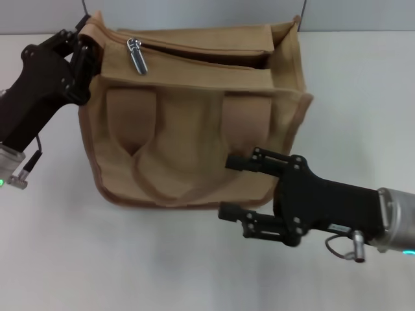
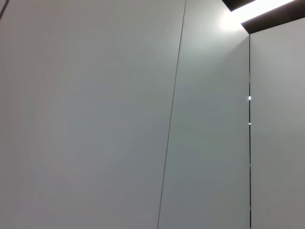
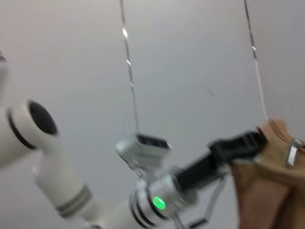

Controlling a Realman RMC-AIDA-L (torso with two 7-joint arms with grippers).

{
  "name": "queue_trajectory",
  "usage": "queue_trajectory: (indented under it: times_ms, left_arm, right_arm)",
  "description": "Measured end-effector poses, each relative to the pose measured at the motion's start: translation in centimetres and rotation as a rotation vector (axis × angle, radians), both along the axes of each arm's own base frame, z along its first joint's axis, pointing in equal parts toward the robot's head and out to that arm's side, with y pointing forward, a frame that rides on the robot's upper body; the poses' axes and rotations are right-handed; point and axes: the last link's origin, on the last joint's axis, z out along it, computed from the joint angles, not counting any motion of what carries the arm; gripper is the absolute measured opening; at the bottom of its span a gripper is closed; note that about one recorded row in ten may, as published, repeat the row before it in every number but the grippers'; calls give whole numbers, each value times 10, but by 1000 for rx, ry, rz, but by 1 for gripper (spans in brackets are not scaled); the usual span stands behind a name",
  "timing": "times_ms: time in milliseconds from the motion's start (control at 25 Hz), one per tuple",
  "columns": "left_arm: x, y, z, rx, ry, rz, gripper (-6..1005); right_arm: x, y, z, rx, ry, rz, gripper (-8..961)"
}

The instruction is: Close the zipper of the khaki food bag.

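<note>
The left end effector (image 1: 83, 55) clamps the bag's (image 1: 194, 149) far corner; the right end effector (image 1: 243, 188), fingers apart, hangs at its near side. The zipper (image 1: 136, 55) remains open.

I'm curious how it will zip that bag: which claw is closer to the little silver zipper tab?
The left. The left claw is at the khaki bag's top corner, just beside the zipper tab. The right claw hangs open by the bag's lower front edge, much farther from the tab.

text: none readable | labels: none | brands: none | numbers: none | signs: none
</note>
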Motion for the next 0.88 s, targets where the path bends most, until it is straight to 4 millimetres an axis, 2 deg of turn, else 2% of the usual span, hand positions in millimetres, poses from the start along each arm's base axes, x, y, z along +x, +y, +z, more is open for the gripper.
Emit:
queue_trajectory:
  times_ms: [160, 480, 680, 880]
  left_arm:
    - [3, 5, -1, 0, 3, -1, 51]
    - [8, 7, -1, 2, -10, -15, 50]
    - [17, 8, -5, -6, -36, -43, 50]
    - [26, 8, -7, -16, -55, -90, 49]
  right_arm:
    - [1, -6, 8, -8, 36, 13, 724]
    - [10, -5, 13, 13, 38, -56, 724]
    - [7, 6, 21, 73, 112, -123, 724]
    - [-6, 14, 31, 33, 192, -108, 724]
